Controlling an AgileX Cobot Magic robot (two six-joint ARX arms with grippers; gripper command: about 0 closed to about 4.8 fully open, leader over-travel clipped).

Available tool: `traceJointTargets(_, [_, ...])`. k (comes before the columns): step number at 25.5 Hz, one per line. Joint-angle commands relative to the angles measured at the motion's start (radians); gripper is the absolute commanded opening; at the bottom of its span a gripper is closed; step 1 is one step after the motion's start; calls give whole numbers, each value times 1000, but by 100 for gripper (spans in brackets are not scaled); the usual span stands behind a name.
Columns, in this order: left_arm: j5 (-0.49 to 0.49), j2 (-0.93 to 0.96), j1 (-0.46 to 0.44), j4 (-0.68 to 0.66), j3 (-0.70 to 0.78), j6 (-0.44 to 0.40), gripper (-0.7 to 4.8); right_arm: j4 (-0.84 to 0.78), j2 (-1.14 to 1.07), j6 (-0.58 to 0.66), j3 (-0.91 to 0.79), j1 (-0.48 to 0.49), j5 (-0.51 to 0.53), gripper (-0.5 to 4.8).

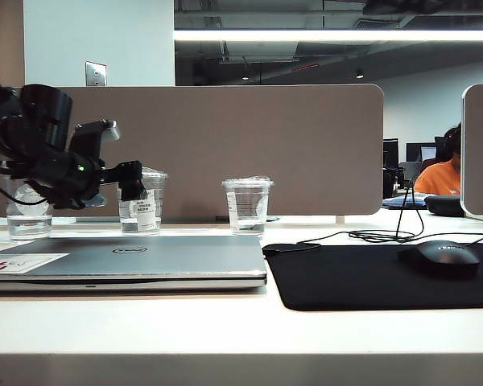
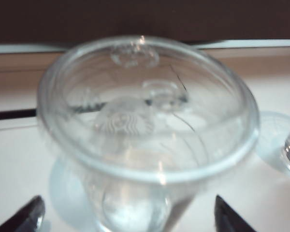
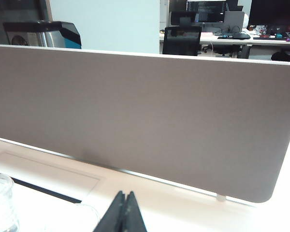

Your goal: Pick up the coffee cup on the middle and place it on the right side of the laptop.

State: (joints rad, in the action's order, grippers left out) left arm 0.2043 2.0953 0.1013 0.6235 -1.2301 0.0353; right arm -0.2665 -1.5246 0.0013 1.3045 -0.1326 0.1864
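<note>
On the smooth white desk (image 1: 225, 330), the left tool (image 2: 128, 215) gapes around a blurry, seemingly domed cup (image 2: 145, 121); the right tool (image 3: 122, 212) is clenched.

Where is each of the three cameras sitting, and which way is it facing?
Exterior view: low at the desk's near edge, facing the partition across the laptop; the left arm shows, with the left gripper by the labelled coffee cup.
Left wrist view: on the left arm, angled down at a domed-lid cup between the open gripper's fingertips.
Right wrist view: on the right arm, facing the partition; the shut right gripper shows.
Shared: the exterior and right wrist views both show the partition.
</note>
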Motion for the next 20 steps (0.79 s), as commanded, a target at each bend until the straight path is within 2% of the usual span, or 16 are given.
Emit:
traceJointTargets(1, [4, 41, 7, -10, -71, -2, 479, -14, 6, -20, 5, 0, -9, -5])
traceJointTargets(4, [51, 96, 11, -52, -150, -2, 479, -5, 6, -58, 5, 0, -9, -5])
traceJointTargets(11, [43, 153, 21, -69, -236, -29, 479, 42, 6, -59, 5, 0, -9, -5])
traceJointTargets(20, [-4, 188, 22, -62, -272, -54, 479, 61, 6, -59, 5, 0, -9, -5])
